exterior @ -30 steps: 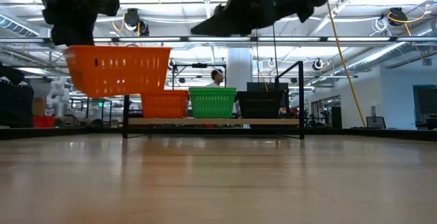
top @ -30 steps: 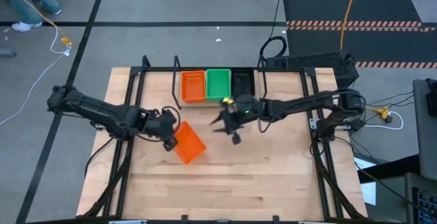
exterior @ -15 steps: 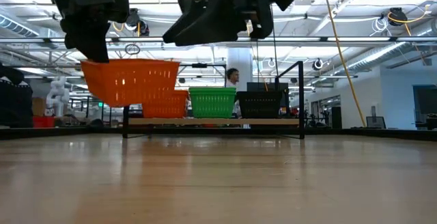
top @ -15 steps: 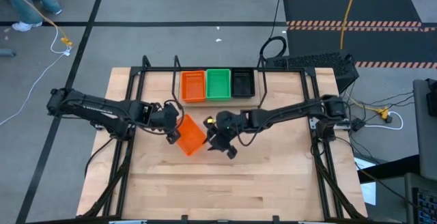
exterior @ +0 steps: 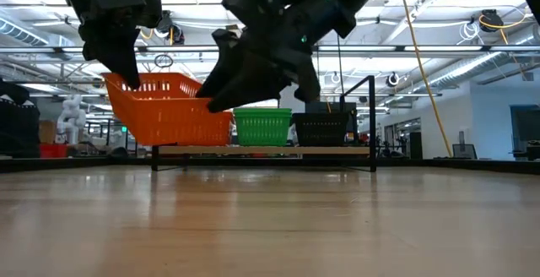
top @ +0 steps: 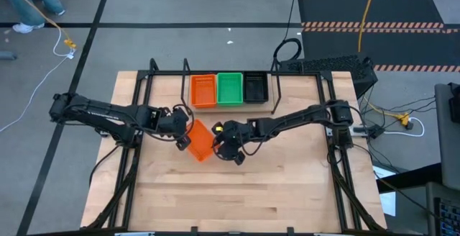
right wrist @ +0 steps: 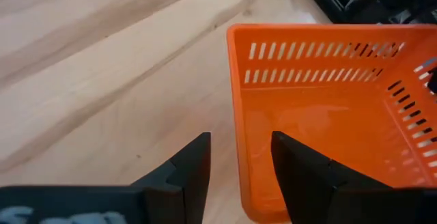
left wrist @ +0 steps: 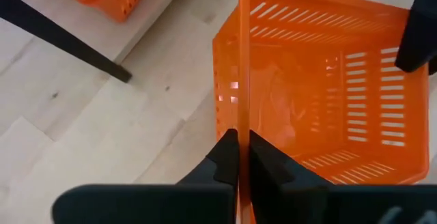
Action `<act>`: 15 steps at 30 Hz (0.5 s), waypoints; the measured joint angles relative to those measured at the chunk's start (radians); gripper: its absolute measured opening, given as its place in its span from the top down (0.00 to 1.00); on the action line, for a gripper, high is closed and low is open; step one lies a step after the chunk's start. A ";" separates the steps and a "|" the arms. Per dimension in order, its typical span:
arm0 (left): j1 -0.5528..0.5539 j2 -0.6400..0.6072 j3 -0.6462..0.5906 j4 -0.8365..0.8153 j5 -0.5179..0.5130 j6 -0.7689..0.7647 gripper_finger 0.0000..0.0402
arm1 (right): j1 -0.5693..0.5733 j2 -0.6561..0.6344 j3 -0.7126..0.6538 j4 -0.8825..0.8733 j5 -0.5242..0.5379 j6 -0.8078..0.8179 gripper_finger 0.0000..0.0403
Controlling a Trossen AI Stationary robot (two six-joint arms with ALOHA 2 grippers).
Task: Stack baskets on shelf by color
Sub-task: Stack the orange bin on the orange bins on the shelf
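Note:
My left gripper (top: 182,134) (left wrist: 238,138) is shut on an orange mesh basket (top: 200,142) (exterior: 166,111), which it holds tilted above the table's middle. My right gripper (top: 228,147) (right wrist: 240,136) is open at the basket's opposite side. One of its fingers stands outside the wall (right wrist: 235,94) and one inside, with a gap showing. On the shelf (exterior: 354,151) at the far edge an orange basket (top: 203,91), a green one (top: 230,88) and a black one (top: 255,87) rest side by side on their bottoms. My left gripper pinches one side wall of the orange basket at its rim (left wrist: 239,104), one finger inside and one outside. It comes slanting down from the table's left. The basket is lifted clear of the table, and the side away from this gripper hangs lower.
Black hoop uprights (exterior: 372,121) frame the shelf's ends. Bare wooden tabletop (top: 244,193) lies on the near side of both arms. The two arms almost meet over the table's middle. The black table frame (top: 338,164) runs along both sides.
My right gripper has come from just in front of the shelf toward the near left and down, to the held basket's free side. My left gripper has carried the basket a little toward the far right, and the basket has tipped further.

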 joint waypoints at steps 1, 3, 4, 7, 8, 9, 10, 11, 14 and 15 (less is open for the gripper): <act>0.000 0.000 0.000 -0.001 -0.001 0.000 0.96 | 0.000 0.003 0.000 0.004 0.000 -0.002 0.66; 0.000 0.000 0.000 -0.001 0.000 -0.001 0.96 | 0.001 0.004 0.000 0.001 -0.003 0.000 0.73; 0.000 0.000 0.000 -0.001 0.000 -0.001 0.97 | 0.001 0.004 0.000 0.005 -0.003 0.005 0.79; 0.000 -0.005 0.000 0.002 0.000 -0.001 0.98 | 0.001 -0.005 0.000 0.002 -0.003 -0.007 0.96; 0.000 -0.008 0.000 0.003 -0.001 -0.001 0.98 | 0.000 -0.006 0.000 0.001 -0.003 -0.012 0.97; 0.000 -0.009 0.000 0.005 -0.001 -0.001 0.97 | -0.001 -0.006 0.000 0.002 -0.003 -0.009 0.97; 0.000 -0.011 0.000 0.006 0.000 -0.001 0.95 | -0.002 -0.006 0.000 0.000 -0.004 0.000 0.97; 0.000 -0.013 0.000 0.005 0.000 -0.001 0.93 | -0.002 -0.005 0.000 0.002 -0.004 0.010 0.97; 0.000 -0.017 0.000 -0.004 -0.002 -0.003 0.87 | -0.002 -0.017 0.009 -0.003 -0.004 0.035 0.98; 0.000 -0.018 0.000 -0.007 -0.004 0.000 0.85 | -0.002 -0.028 0.009 -0.006 -0.005 0.037 0.98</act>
